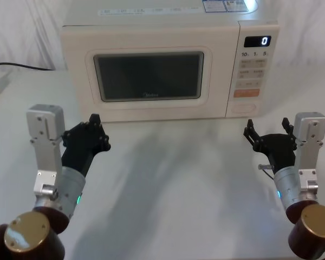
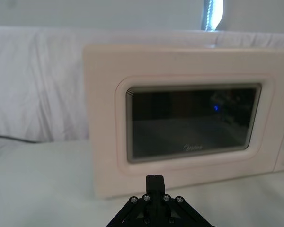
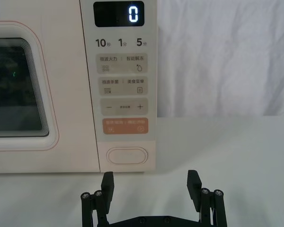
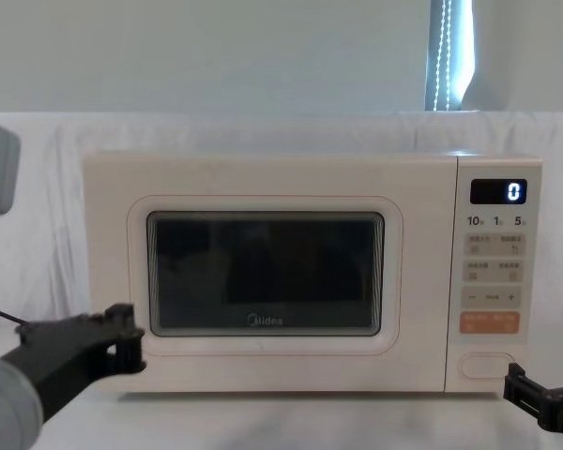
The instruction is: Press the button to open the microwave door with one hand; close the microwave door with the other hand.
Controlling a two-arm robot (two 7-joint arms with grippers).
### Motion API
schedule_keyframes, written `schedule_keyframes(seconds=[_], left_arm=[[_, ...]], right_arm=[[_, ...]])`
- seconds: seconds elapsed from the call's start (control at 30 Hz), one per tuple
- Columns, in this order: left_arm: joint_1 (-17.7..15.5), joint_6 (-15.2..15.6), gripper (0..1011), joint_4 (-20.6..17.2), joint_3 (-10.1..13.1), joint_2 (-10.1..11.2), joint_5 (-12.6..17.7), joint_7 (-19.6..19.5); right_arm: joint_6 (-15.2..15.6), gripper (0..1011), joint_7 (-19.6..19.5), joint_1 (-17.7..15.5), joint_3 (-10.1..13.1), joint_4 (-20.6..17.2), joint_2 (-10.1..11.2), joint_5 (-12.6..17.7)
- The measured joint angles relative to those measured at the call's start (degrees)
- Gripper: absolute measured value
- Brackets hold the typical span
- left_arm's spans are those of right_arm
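We see the microwave door [image 1: 149, 76] closed, flush at the white table's [image 1: 173, 184] far side. Our right gripper [image 3: 150, 184], fingers spread and holding nothing, hovers just before the button [image 3: 127, 155]. Our left gripper [image 1: 93, 130], fingers pressed together, hovers before the door's left edge. White cloth [image 4: 38, 216] backs the scene.

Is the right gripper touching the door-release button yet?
No. In the right wrist view the right gripper sits open, short of the microwave, with bare table between its fingertips and the button.

White table [image 1: 168, 179] with cream microwave [image 1: 151, 32] (door shut) at its back.
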Motion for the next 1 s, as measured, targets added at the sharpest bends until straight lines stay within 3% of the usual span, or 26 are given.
schedule_keyframes(seconds=[0.2,0.63,1.0], left_arm=[[2.30,0.38,0,-0.53,-1.32,-0.43,0.08,0.48],[3.42,-0.03,0,-0.32,-3.48,-1.62,-1.78,0.24],[3.36,-0.08,0,-0.26,-3.22,-1.40,-1.56,0.24]], right_arm=[[0.00,1002,0.00,0.00,0.00,0.00,0.00,0.00],[0.00,1002,0.00,0.00,0.00,0.00,0.00,0.00],[0.00,1002,0.00,0.00,0.00,0.00,0.00,0.00]])
